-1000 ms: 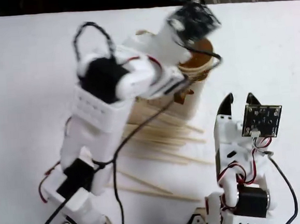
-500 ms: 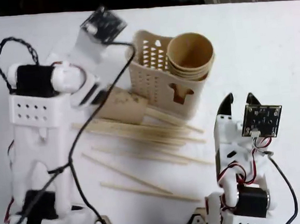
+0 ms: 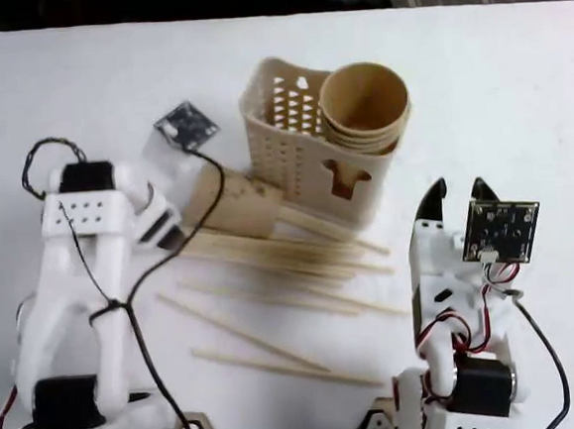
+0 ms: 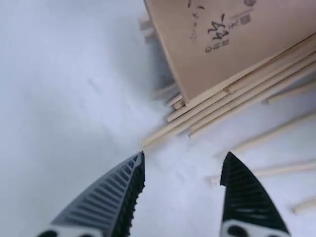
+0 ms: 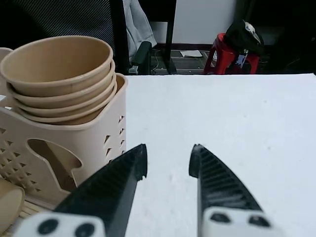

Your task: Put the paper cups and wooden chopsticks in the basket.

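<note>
A beige perforated basket (image 3: 297, 149) stands mid-table with a stack of paper cups (image 3: 363, 104) inside its right end. One more paper cup (image 3: 232, 204) lies on its side against the basket's left front, resting on several wooden chopsticks (image 3: 271, 265) scattered over the table. My left gripper (image 4: 185, 165) is open just above the table, close to the ends of the chopsticks (image 4: 222, 106) and the lying cup (image 4: 222, 44). My right gripper (image 3: 458, 193) is open and holds nothing, to the right of the basket (image 5: 49, 148) and stacked cups (image 5: 59, 74).
The left arm (image 3: 79, 231) stands at the table's left with its cable looping down. The white table (image 3: 516, 87) has bare room at the right and back. A chair and a red stool (image 5: 224, 52) stand beyond the far edge.
The left arm has swung from over the basket back to the left and lowered beside the lying cup. The right arm has stayed still.
</note>
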Controlling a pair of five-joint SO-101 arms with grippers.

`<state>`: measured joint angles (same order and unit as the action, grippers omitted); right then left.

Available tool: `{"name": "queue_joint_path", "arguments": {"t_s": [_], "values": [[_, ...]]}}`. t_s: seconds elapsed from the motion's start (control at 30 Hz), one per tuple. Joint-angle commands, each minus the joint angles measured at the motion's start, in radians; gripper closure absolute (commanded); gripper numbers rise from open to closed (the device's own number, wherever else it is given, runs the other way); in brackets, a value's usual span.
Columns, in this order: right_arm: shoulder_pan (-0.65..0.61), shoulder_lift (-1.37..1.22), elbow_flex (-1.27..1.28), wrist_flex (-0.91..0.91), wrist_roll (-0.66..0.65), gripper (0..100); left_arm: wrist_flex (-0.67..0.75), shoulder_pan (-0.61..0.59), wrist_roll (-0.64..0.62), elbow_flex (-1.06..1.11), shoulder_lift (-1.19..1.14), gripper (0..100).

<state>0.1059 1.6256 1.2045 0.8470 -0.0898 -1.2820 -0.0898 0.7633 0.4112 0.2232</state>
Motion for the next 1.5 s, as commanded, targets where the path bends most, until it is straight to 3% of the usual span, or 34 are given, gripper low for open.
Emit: {"name": "queue_joint_path", "arguments": {"t_s": [0.0, 0.27, 0.63, 0.93, 1.1, 1.47], "values": [[-0.008, 0.01, -0.005, -0.024, -0.011, 85.0, 0.12, 0.025, 0.017, 0.035, 0.045, 74], [-0.008, 0.01, -0.005, -0.024, -0.011, 85.0, 0.264, 0.133, -0.034, 0.1, 0.045, 74], [-0.008, 0.01, -0.005, -0.024, -0.011, 85.0, 0.328, 0.14, -0.04, 0.083, -0.05, 74], [-0.008, 0.01, -0.005, -0.024, -0.011, 85.0, 0.206, 0.145, -0.041, -0.135, -0.277, 76], [-0.008, 0.01, -0.005, -0.024, -0.011, 85.0, 0.186, 0.159, -0.041, -0.149, -0.28, 86], [-0.008, 0.01, -0.005, -0.024, -0.011, 85.0, 0.132, 0.22, -0.043, -0.138, -0.251, 87]]}}
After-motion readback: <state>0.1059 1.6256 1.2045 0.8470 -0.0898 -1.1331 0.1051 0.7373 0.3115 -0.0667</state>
